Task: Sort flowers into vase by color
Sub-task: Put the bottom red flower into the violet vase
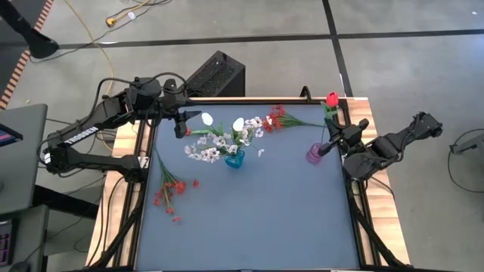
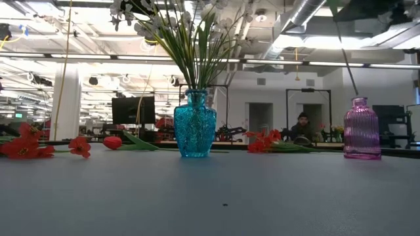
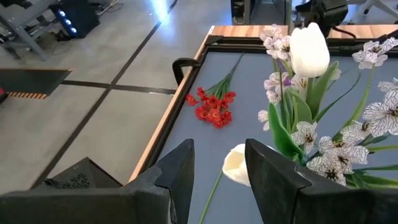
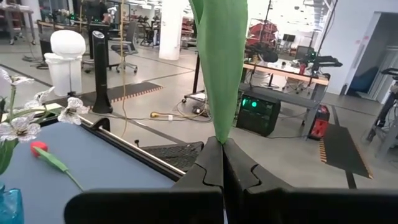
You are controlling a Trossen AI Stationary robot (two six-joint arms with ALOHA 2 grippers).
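Observation:
A blue vase at mid-table holds white flowers. To its right stands a pink vase. Just right of the pink vase, my right gripper is shut on a red tulip. My left gripper hangs open at the far left. A white tulip bud sits just ahead of it, its stem running down to the blue vase. Red sprays lie on the table at the far side and at the left. A red tulip also lies there. My right gripper pinches the red tulip's broad green leaf between its two fingertips, which come in level from the table's right. The tulip stands up above the fingers, leaning toward the far edge. Its thin stem runs down to the pink vase's mouth. My left gripper's fingers stand apart around nothing.
A raised black frame rims the table, with wooden boards outside it. A black box stands beyond the far edge. The near half of the blue tabletop is bare but for flowers of the left red spray. A person sits in the room behind.

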